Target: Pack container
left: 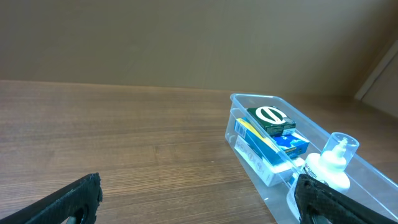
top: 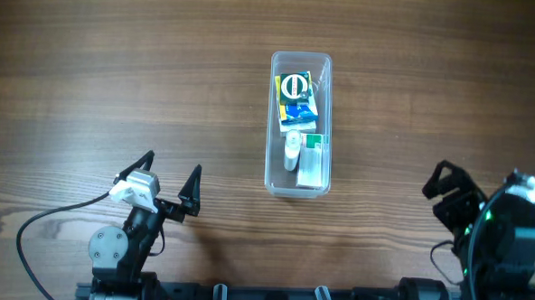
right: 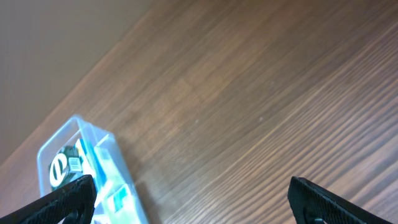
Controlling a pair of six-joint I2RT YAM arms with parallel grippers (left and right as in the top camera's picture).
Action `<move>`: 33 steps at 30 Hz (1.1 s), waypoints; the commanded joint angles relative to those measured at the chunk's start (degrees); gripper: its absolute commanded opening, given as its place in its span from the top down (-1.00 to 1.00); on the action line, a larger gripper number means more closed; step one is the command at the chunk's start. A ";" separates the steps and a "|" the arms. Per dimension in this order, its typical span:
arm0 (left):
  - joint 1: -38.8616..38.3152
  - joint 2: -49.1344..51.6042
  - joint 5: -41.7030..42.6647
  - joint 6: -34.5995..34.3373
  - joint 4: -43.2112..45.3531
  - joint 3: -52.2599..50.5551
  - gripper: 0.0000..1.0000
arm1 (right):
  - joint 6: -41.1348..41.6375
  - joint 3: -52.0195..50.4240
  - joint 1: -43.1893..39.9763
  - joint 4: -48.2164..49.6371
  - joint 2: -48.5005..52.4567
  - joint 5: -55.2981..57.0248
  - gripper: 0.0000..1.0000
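Note:
The clear plastic container (top: 302,59) stands lengthwise at the table's middle. It holds a green box with a white oval mark (top: 295,85) on top of a blue and yellow box (top: 300,110), a small white bottle (top: 291,151) and a white and green box (top: 311,163). The left wrist view shows the container (left: 249,99), the boxes (left: 271,120) and the bottle (left: 333,163) to its right. The right wrist view shows the container (right: 56,144) at lower left. My left gripper (top: 168,180) is open and empty at lower left. My right gripper (top: 479,182) is open and empty at lower right.
A black cable (top: 43,220) loops from the left arm near the front edge. Bare wooden table (top: 117,80) surrounds the container on all sides.

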 commanded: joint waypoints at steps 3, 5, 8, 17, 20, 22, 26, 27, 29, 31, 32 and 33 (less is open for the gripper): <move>0.46 -0.50 -0.55 1.31 0.13 -0.42 -1.00 | 0.68 -5.01 0.61 -0.52 -8.76 13.44 -0.99; 0.46 -0.50 -0.55 1.31 0.13 -0.42 -1.00 | 0.74 -5.51 1.46 -2.05 -11.50 14.88 -1.00; 0.46 -0.50 -0.55 1.31 0.13 -0.42 -0.99 | 0.20 -5.53 1.60 5.07 -14.49 16.35 -1.00; 0.46 -0.50 -0.55 1.31 0.13 -0.42 -1.00 | -34.82 -18.82 1.57 37.29 -19.63 -15.82 -1.00; 0.46 -0.50 -0.55 1.31 0.13 -0.42 -1.00 | -31.80 -26.56 1.57 44.50 -24.17 -15.89 -0.99; 0.46 -0.50 -0.55 1.31 0.13 -0.42 -1.00 | -31.76 -30.67 1.57 48.09 -27.56 -15.87 -0.99; 0.46 -0.50 -0.55 1.31 0.15 -0.42 -1.00 | -23.43 -36.59 1.57 51.89 -28.89 -10.45 -0.99; 0.46 -0.50 -0.55 1.31 0.13 -0.42 -0.99 | -23.21 -37.94 1.57 53.55 -28.89 -10.29 -0.99; 0.46 -0.50 -0.55 1.31 0.13 -0.42 -0.99 | -23.26 -40.98 1.57 57.33 -28.89 -10.29 -1.00; 0.46 -0.50 -0.55 1.31 0.13 -0.42 -0.99 | -23.43 -43.32 1.57 59.39 -28.89 -10.27 -0.99; 0.46 -0.50 -0.55 1.31 0.13 -0.42 -0.99 | -23.45 -44.35 1.57 60.04 -28.89 -10.32 -0.99; 0.46 -0.50 -0.55 1.31 0.13 -0.42 -0.99 | -23.56 -45.07 1.57 60.26 -28.89 -10.32 -0.99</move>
